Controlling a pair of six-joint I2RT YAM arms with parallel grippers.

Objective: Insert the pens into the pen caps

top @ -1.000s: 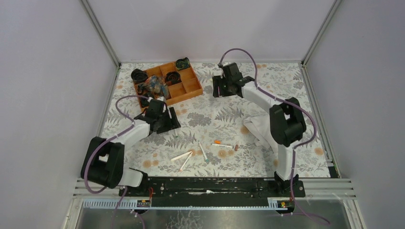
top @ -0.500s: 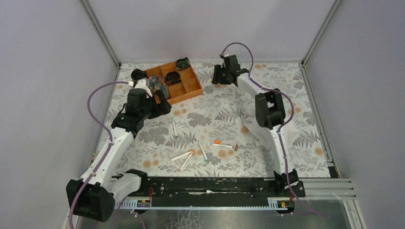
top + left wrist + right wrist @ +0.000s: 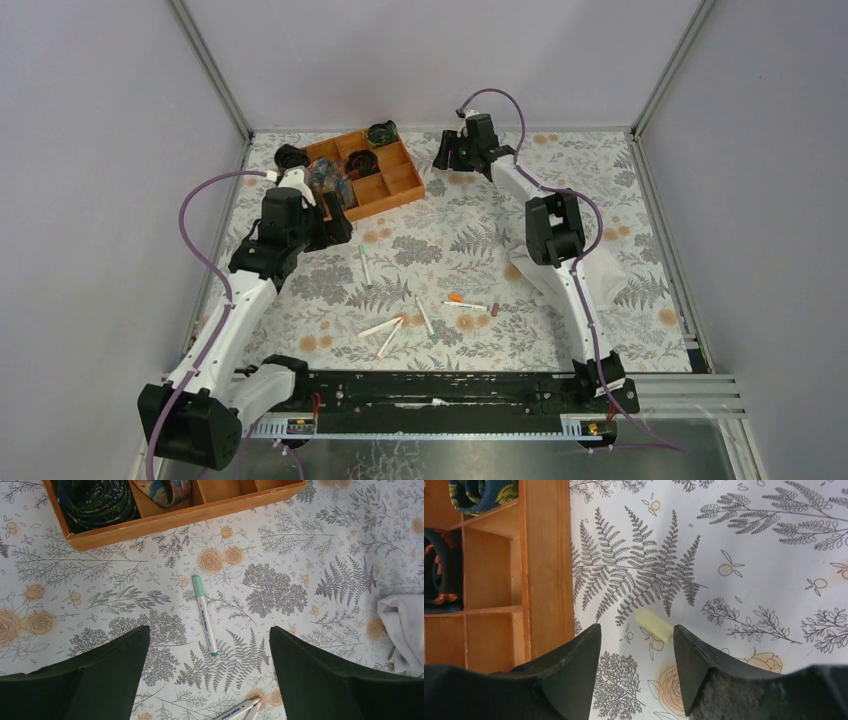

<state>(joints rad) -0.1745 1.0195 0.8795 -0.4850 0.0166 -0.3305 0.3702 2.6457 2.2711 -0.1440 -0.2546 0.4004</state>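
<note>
left gripper: jaws wide, empty, over green-capped pen | pen: slim white plastic barrel, flat on floral table, long axis near–far, cap end toward wooden tray | right gripper: jaws apart, empty, above yellowish pen cap, short blocky tube lying askew just right of tray

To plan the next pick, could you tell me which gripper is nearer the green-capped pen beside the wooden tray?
Left. The left gripper hovers above the green-capped pen, fingers open either side; the right gripper is far off, past the wooden tray.
</note>
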